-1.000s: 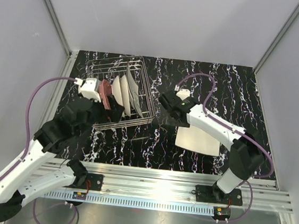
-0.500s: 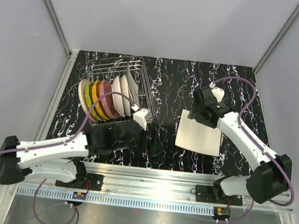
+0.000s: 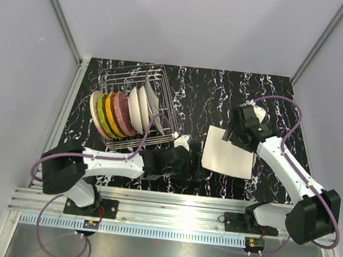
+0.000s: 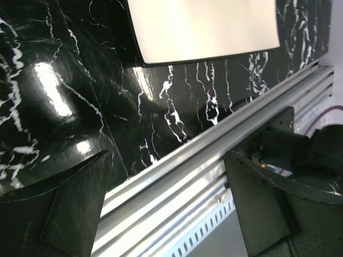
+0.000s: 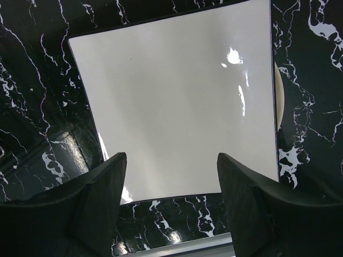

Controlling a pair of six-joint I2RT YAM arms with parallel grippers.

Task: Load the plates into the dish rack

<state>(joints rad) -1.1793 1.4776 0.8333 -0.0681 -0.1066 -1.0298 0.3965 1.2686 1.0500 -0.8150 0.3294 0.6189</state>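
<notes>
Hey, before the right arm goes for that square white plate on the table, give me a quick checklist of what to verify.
1. Is the right gripper open and empty: ok.
2. Is it above the square plate: ok, the plate fills its wrist view.
3. Is the square plate lying flat with nothing on top: ok.
4. Is there just one plate: cannot tell, a cream sliver peeks past one edge.
5. Is the way from plate to dish rack clear: not ok, the open left gripper sits between them.
6. Is there a free slot beside the standing plates: cannot tell.
</notes>
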